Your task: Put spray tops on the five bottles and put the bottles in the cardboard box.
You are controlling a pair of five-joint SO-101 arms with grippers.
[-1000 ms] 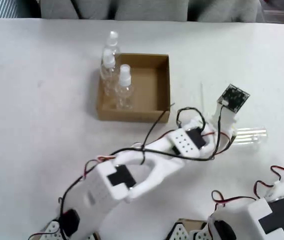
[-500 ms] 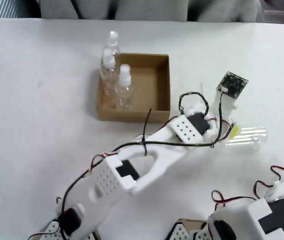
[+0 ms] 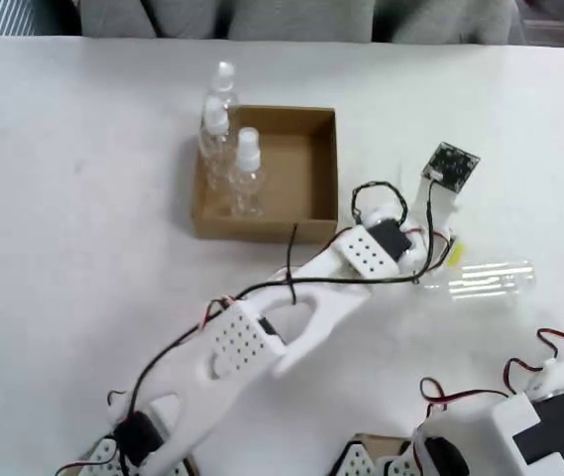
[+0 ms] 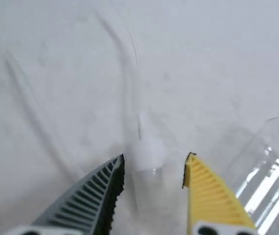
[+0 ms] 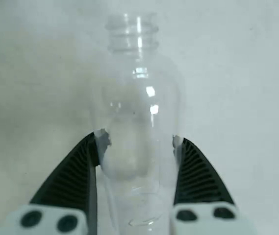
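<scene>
Our left arm (image 3: 262, 332) has swung a little toward 11 o'clock in the last second, nearer the cardboard box (image 3: 242, 220), which already holds capped bottles (image 3: 248, 169), and away from the lying bottle (image 3: 485, 281) at its 4 o'clock. The left end effector (image 4: 154, 157) now sits released astride a loose spray top (image 4: 146, 149) on the desk (image 3: 83, 198), so we judge a cap pick-up is next. The right end effector (image 5: 139, 142) is clenched on an uncapped bottle (image 5: 138, 98).

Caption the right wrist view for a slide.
Right hand closed on a clear uncapped bottle, threaded neck pointing away, white table behind.
</scene>
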